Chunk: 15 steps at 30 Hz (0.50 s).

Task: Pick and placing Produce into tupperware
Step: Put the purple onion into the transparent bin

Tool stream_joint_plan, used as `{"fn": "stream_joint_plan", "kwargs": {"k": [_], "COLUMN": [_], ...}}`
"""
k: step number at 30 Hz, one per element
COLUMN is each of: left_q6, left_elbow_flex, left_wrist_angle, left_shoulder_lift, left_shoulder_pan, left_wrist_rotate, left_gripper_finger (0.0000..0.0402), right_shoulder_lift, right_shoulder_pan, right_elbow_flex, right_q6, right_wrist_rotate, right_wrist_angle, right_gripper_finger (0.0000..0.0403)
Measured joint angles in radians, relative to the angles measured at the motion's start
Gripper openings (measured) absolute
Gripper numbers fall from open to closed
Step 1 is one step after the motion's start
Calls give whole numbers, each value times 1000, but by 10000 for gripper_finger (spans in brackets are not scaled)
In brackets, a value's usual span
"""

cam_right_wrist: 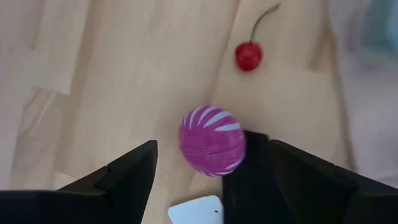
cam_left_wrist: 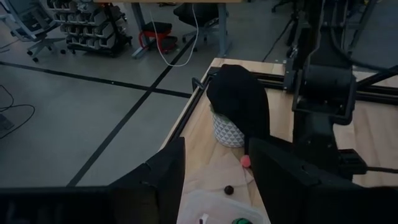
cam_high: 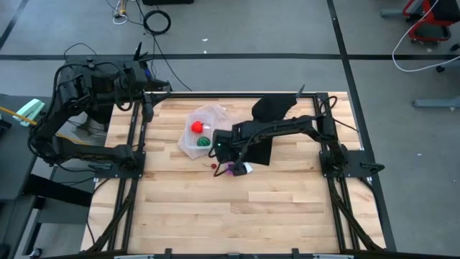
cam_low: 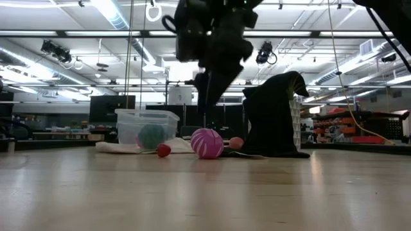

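Observation:
The clear tupperware (cam_high: 203, 128) stands on the table with a red ball-like fruit (cam_high: 195, 128) and a green one (cam_high: 204, 142) inside it. On the wood nearer the front lie a magenta striped fruit (cam_right_wrist: 212, 140) and a small dark red cherry with a stem (cam_right_wrist: 248, 56). My right gripper (cam_right_wrist: 212, 146) hangs open above the magenta fruit (cam_low: 207, 142), fingers pointing down and well clear of it. My left gripper (cam_left_wrist: 217, 149) waits open, raised over the table's far left corner. A small pink piece (cam_low: 236, 142) lies by the black cloth.
A black cloth (cam_high: 269, 108) drapes over a white patterned cup (cam_left_wrist: 227, 132) at the back, and more of it lies flat beside the magenta fruit. A white scrap (cam_right_wrist: 196, 211) sits next to the fruit. Bare wood stretches toward the near edge.

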Motion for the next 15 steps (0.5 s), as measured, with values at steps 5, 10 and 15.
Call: {"fn": "stream_joint_plan", "kwargs": {"k": [5, 10, 15], "left_q6": [0, 0, 0], "left_elbow_flex": [0, 0, 0], "left_wrist_angle": [-9, -16, -16], "left_shoulder_lift": [0, 0, 0], "left_shoulder_pan": [0, 0, 0], "left_wrist_rotate": [1, 0, 1], "left_gripper_finger": [187, 186, 184], "right_shoulder_lift": [0, 0, 2], "right_shoulder_pan": [-5, -4, -4], "right_elbow_flex": [-48, -51, -51], "right_q6": [53, 54, 54], "right_wrist_rotate": [-35, -30, -30], "right_wrist_angle": [36, 76, 100], "right_gripper_finger": [335, 359, 380]}}
